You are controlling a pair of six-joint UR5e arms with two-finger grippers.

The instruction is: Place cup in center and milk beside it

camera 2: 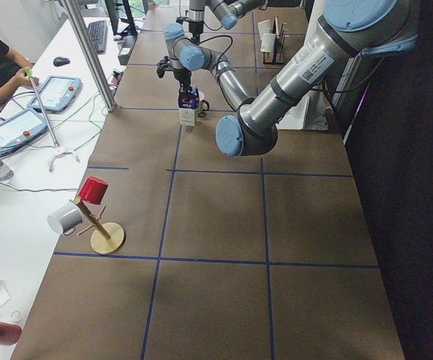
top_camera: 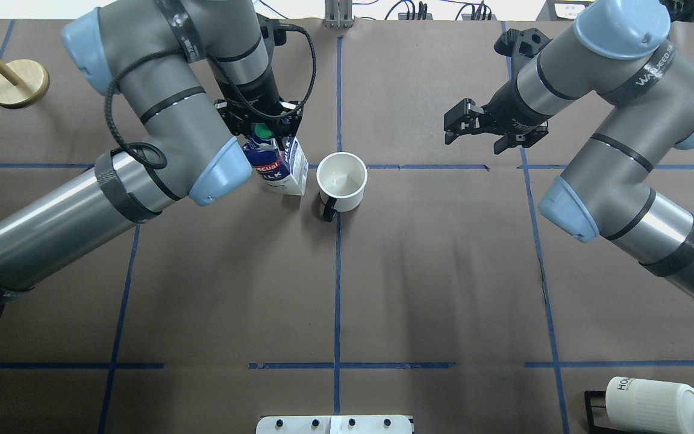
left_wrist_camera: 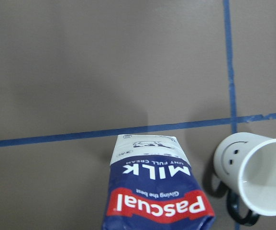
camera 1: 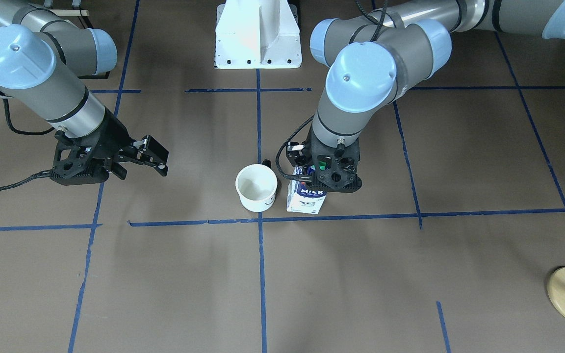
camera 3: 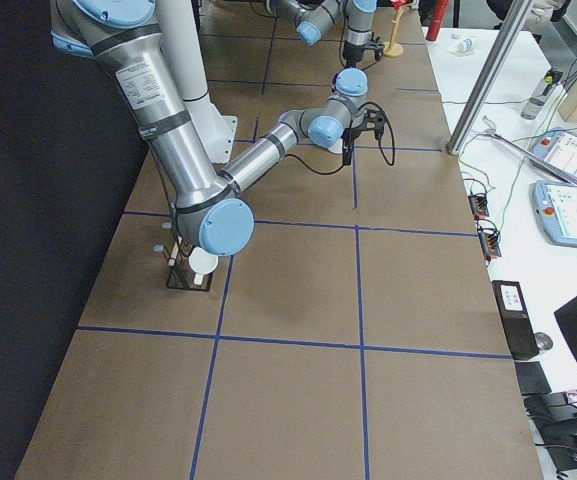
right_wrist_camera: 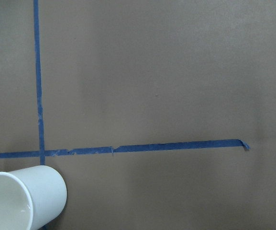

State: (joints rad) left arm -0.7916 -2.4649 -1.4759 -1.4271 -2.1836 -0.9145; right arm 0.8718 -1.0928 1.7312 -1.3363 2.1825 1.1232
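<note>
The white smiley cup stands upright at the crossing of the blue tape lines, handle toward the robot. It also shows in the front view, the left wrist view and the right wrist view. The blue and white milk carton stands just beside it, on the robot's left, and shows in the front view and the left wrist view. My left gripper is down over the carton's top by the green cap and looks shut on it. My right gripper is open and empty, raised to the cup's right.
A wooden mug stand is at the far left corner. A ribbed white HOME mug lies on a black rack at the near right corner. The robot's white base is at the near edge.
</note>
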